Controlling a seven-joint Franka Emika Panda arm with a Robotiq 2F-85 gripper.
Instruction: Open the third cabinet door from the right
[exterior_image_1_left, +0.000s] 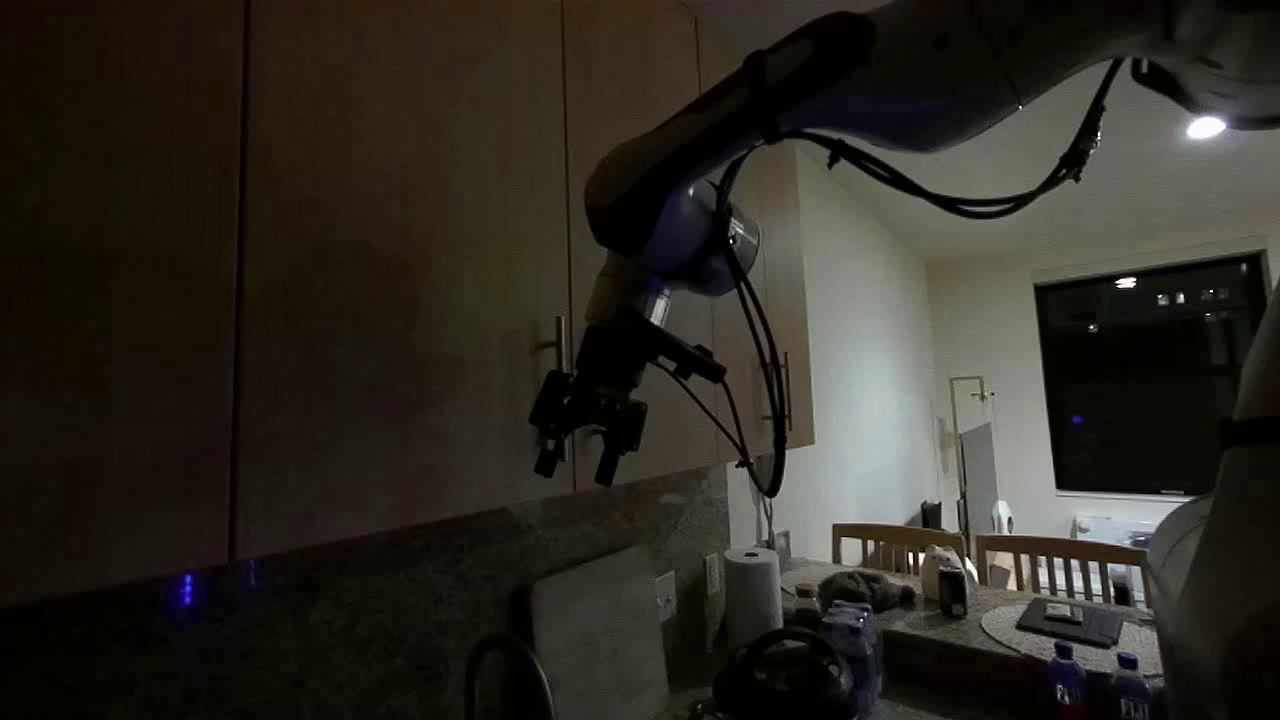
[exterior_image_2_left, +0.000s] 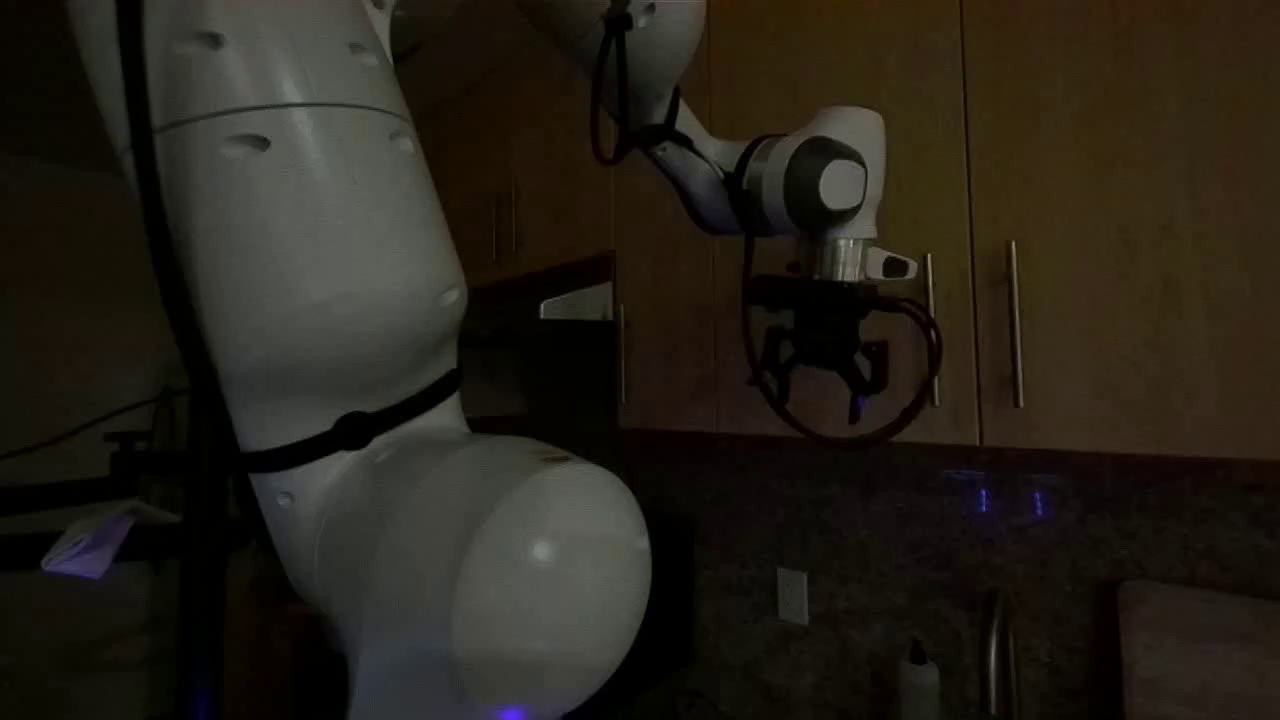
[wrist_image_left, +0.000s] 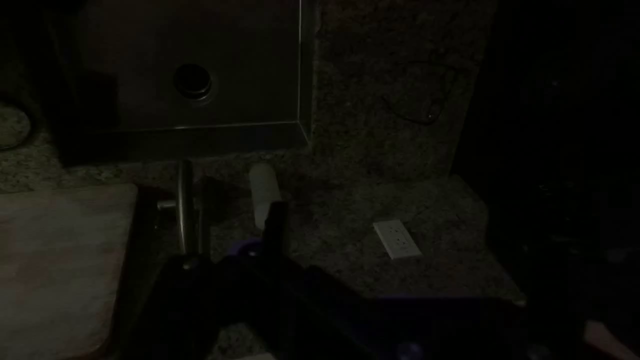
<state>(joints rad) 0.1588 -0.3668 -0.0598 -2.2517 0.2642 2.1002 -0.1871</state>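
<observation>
Presently, one gripper (exterior_image_1_left: 577, 466) is pointing downward, its two fingers (exterior_image_1_left: 607, 467) standing clearly apart and gripping nothing. The third cabinet door from the right (exterior_image_2_left: 1130, 220) is standing closed, occupying the upper right of an exterior view, its one vertical bar handle (exterior_image_2_left: 1016, 325) running near the lower left edge. One wider door (exterior_image_1_left: 400, 280), immediately left, is carrying one pull (exterior_image_1_left: 561, 345) near its right edge; the gripper is partly screening this pull in an exterior view. The wrist view is showing one sink (wrist_image_left: 250, 90) with one drain (wrist_image_left: 194, 82), one faucet (wrist_image_left: 185, 205), one pale board (wrist_image_left: 60, 265) and one wall outlet (wrist_image_left: 397, 239). Two chairs (exterior_image_1_left: 900, 536) and one paper towel roll (exterior_image_1_left: 752, 595) are standing beyond.
</observation>
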